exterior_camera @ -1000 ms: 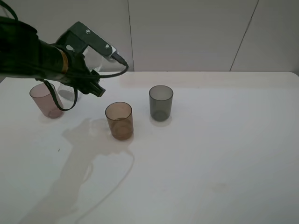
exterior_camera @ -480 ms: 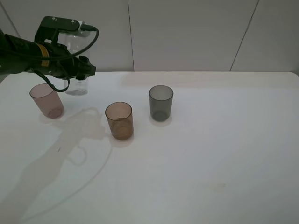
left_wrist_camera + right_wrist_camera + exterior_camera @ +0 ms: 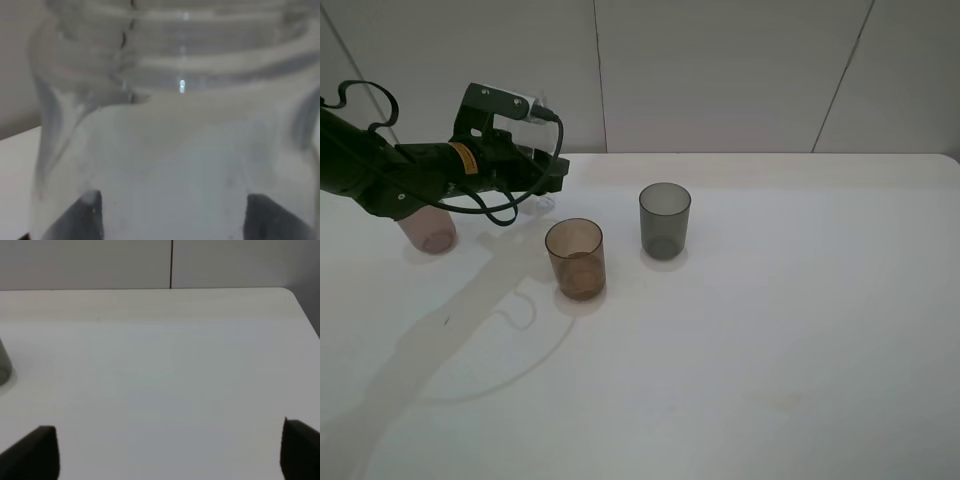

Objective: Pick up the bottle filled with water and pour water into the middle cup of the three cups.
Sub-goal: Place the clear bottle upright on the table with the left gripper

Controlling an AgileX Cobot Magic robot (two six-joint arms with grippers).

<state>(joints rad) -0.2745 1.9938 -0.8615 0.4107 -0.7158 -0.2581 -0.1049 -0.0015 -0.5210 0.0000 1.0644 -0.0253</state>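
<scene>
Pinkish tumbler [image 3: 428, 230] sits farthest left, half hidden behind the left arm. Next, the left gripper [image 3: 552, 178] is clamped shut on the bottle [image 3: 175, 150], whose threaded neck and clear shoulders fill the wrist view (it cannot be made out from above). It hangs beside and behind the middle cup [image 3: 575, 259]; pouring from there would splash the table [image 3: 770, 330]. Grey cup [image 3: 664, 220] stands close enough to catch an overshoot. The right gripper [image 3: 170, 450] is spread wide, holding nothing

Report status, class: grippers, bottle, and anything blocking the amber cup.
Left gripper shut on bottle. Right gripper open, empty. Middle cup upright, path clear.
</scene>
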